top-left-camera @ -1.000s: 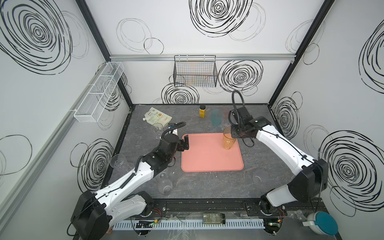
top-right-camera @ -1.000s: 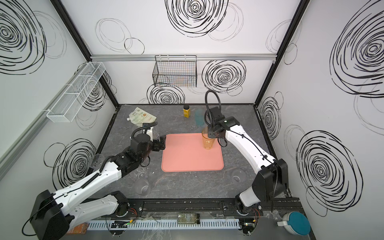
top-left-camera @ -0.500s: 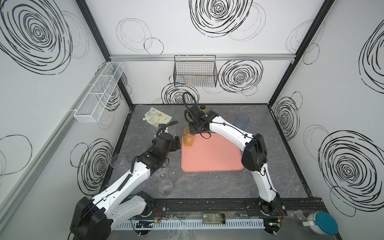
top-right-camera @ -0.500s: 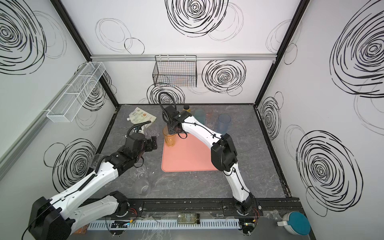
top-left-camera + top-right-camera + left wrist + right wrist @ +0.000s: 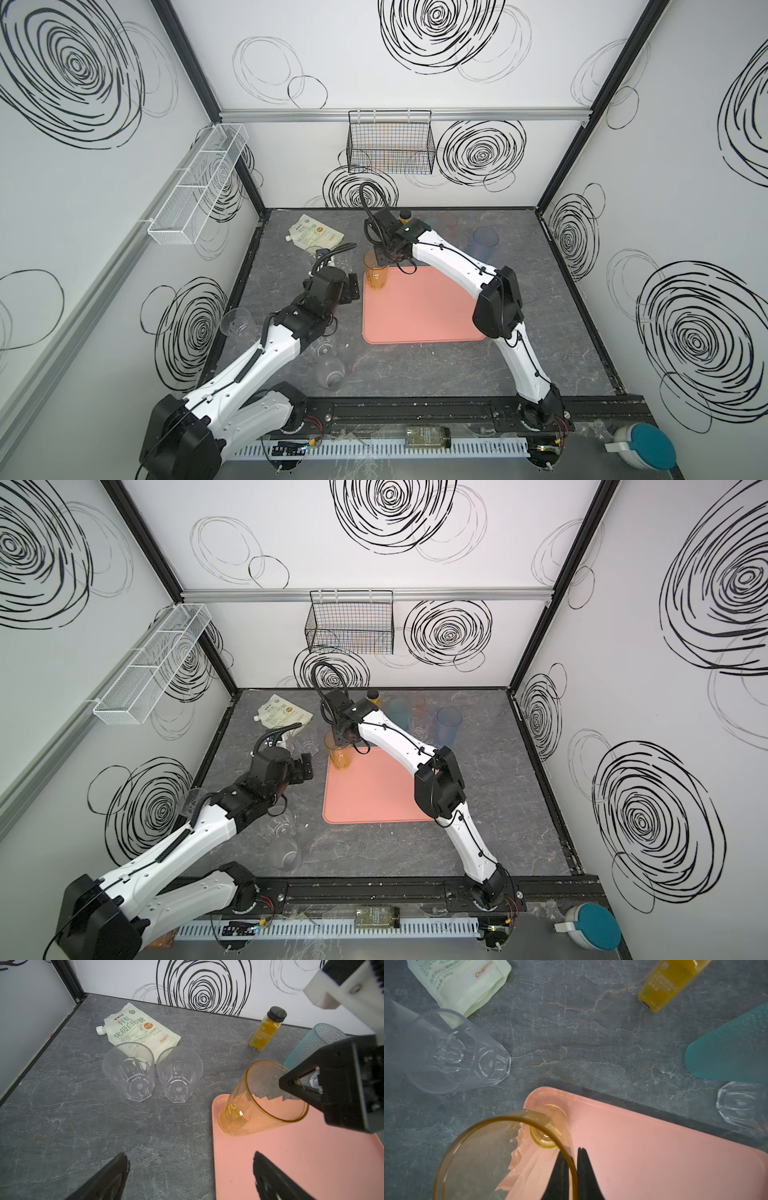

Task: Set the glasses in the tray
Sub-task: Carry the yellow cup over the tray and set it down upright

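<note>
Right gripper [image 5: 572,1167] pinches the thin rim of the see-through orange glass [image 5: 259,1103], whose base sits in the far-left rounded corner of the smooth salmon tray [image 5: 311,1157]. Left gripper [image 5: 190,1155] is spread wide over the grey stone-look table [image 5: 62,1126], near two clear faceted glasses [image 5: 129,1073]. The cream spouted pouch [image 5: 137,1028] reads "Organic", "300g"; the yellow black-capped bottle [image 5: 267,1030] reads "TURMERIC POWDER".

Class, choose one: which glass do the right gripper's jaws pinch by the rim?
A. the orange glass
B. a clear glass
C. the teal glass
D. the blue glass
A: in the right wrist view the right gripper has one jaw inside and one outside the rim of the orange glass, whose base is at a corner of the tray.
</note>
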Controlling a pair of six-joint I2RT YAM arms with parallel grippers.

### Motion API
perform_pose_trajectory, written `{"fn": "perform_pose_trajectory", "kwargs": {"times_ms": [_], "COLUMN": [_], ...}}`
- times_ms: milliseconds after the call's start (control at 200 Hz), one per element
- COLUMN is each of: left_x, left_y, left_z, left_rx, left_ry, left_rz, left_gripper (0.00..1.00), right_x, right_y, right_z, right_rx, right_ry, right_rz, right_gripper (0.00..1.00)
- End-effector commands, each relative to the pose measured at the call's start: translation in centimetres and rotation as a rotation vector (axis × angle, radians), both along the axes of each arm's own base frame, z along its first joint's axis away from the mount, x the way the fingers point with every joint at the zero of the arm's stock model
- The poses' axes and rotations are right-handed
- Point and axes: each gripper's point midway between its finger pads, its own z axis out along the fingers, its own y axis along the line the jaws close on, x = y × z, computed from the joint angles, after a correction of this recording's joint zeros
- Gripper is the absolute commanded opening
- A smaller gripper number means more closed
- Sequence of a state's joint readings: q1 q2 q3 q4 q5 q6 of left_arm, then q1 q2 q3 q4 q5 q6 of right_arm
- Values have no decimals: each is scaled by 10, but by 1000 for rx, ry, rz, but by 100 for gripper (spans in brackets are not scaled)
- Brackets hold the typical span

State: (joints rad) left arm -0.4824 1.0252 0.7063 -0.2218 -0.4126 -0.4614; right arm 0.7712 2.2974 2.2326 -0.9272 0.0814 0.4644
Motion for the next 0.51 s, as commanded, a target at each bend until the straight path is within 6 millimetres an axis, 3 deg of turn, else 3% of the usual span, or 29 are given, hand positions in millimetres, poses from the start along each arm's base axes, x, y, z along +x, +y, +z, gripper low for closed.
{"fn": "perform_pose_trajectory", "kwargs": {"times_ms": [0, 160, 295, 500], "left_x": [1, 1, 0, 1], "left_y": [2, 1, 2, 2], "left_z": [6, 5, 4, 4], "left_rx": [-12, -11, -7, -5], "left_ry": [-32, -29, -28, -26], "left_rz": [13, 10, 11, 12], "left_gripper": [96, 96, 96, 96], "right_x": [12, 15, 16, 15], "right_y": [5, 8, 10, 9], "right_z": [-4, -14, -11, 13], "right_rx": [-3, 1, 15, 53], "right_ry": [-36, -31, -38, -57], "right_rz": [-2, -13, -12, -9], "right_gripper": [0, 0, 0, 32]}}
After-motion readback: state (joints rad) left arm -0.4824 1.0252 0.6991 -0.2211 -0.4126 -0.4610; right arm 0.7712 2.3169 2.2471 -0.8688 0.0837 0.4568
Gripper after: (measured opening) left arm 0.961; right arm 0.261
